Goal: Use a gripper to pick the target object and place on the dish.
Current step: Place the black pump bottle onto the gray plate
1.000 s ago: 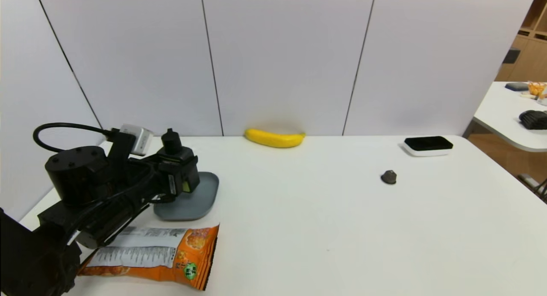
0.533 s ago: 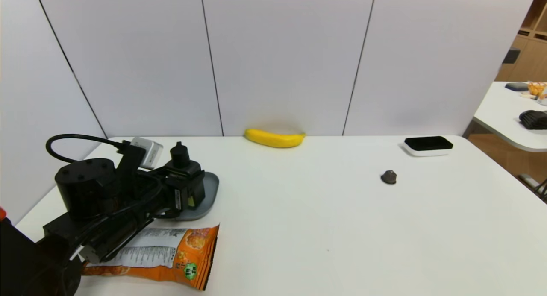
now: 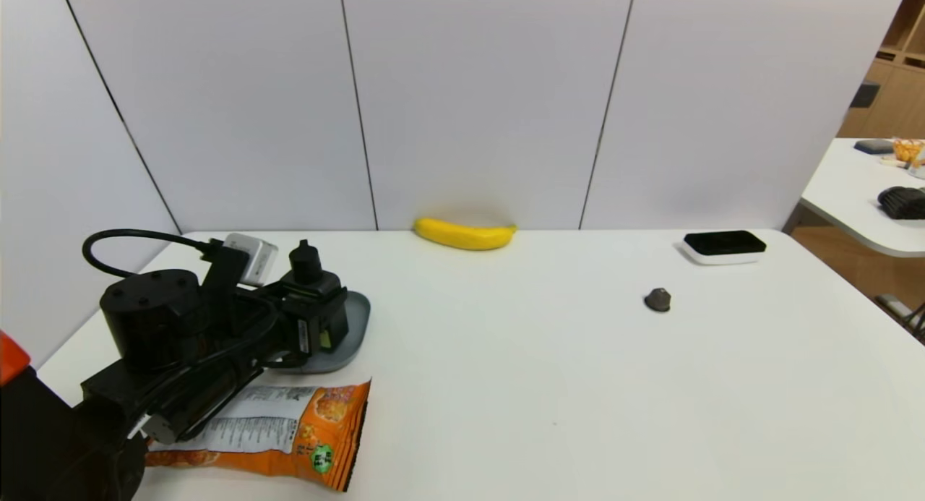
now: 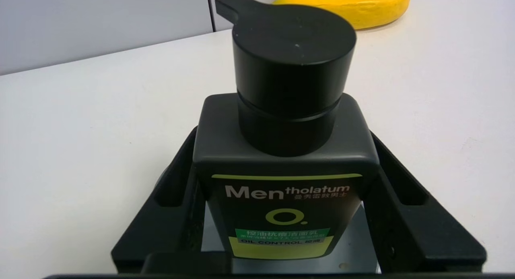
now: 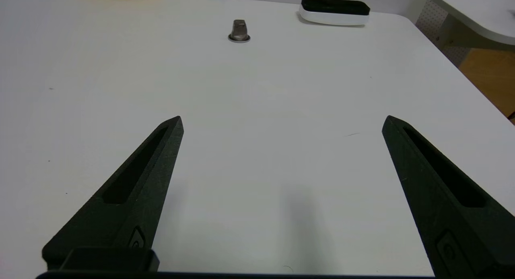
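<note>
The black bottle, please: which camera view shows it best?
The left wrist view: bottle upright, cap and label readable, between the left gripper's fingers. The head view shows its cap and part of its body, partly covered. The right wrist view lacks it.

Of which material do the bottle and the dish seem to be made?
The black bottle, held by the left gripper: probably plastic, satin finish, as soft highlights run along its rounded shoulders.

The dish: perhaps plastic or ceramic, smooth and matte-looking, because its grey surface is even; the look cannot settle which.
</note>
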`<state>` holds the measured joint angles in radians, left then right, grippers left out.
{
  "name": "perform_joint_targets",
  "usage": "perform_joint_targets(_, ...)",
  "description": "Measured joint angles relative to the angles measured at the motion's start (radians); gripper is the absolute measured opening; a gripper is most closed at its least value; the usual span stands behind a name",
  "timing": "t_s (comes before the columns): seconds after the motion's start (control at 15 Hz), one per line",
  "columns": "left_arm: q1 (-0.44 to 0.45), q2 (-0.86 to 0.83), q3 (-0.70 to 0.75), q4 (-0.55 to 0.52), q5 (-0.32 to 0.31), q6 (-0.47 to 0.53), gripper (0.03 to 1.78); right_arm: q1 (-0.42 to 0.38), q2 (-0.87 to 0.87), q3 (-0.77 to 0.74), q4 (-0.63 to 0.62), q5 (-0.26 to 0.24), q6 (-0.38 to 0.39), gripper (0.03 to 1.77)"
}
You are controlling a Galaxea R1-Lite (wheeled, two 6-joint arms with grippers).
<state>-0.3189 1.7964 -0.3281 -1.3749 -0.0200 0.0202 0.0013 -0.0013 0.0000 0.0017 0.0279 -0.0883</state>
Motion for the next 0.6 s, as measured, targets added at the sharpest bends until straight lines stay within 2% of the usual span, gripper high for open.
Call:
perform_joint_targets(0.33, 0.001, 0.010, 0.004, -0.005, -0.001, -0.003, 1.37, 0.000, 0.000, 0.000, 0.000, 0.001, 0.000, 1.71)
perform_joint_targets(0.6, 0.001, -0.040, 0.027, 0.006, 0.000, -0.001, 1.50, 0.000, 0.000, 0.000, 0.000, 0.000, 0.000, 1.71)
